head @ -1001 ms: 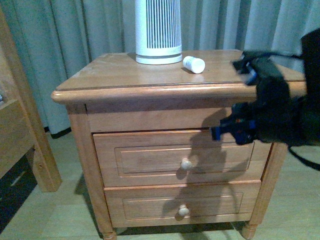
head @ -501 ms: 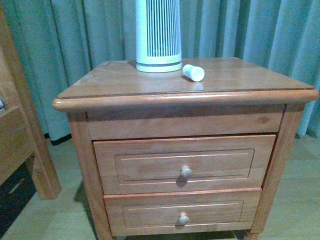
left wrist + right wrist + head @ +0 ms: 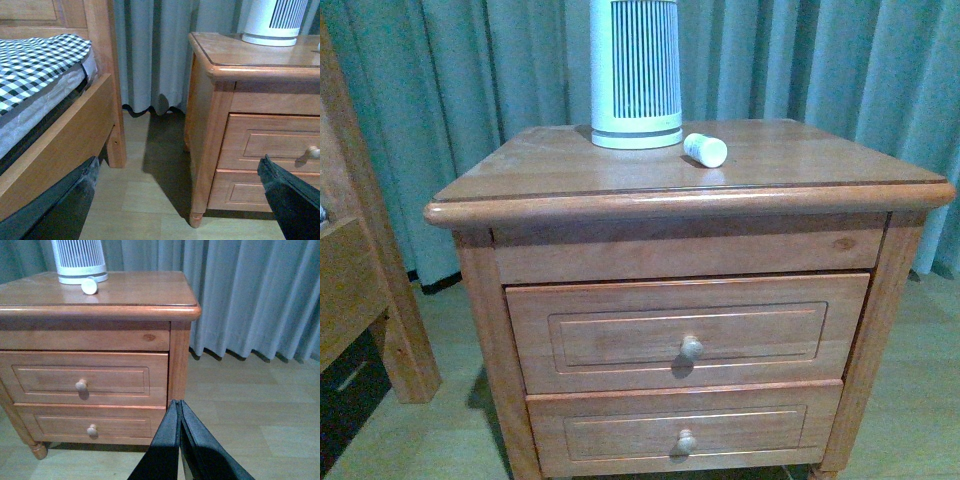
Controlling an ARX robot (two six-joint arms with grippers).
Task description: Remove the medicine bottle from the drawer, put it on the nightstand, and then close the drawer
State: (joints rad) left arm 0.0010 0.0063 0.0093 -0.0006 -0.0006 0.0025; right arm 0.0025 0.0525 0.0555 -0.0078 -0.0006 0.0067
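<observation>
Two drawers sat flush in the nightstand [image 3: 620,205], the taller drawer [image 3: 686,333] above the shallower drawer [image 3: 685,428], each with one round knob; a second earlier the right arm had filled the right side of the front view as a dark mass before the cabinet, and it had since gone from that view altogether, leaving the whole front bare; the cabinet also sat slightly lower in the frame than half a second before. The medicine bottle [image 3: 705,149] lay on its side on the glossy top, a small white cylinder, just beside the base of the white slatted appliance [image 3: 635,75] and apart from it, well back from the rounded front edge; in the right wrist view it [image 3: 90,286] showed a round white end. The right gripper [image 3: 179,442] hung low over the floor [image 3: 260,415] off the cabinet's right corner, its dark fingers pressed together with nothing between them; the left gripper [image 3: 180,200] was spread wide, one finger at each lower corner of its view, empty. Open floor ran between the nightstand and the bed frame [image 3: 65,145] with its checked cover [image 3: 35,62]; curtains [image 3: 470,100] hung behind.
</observation>
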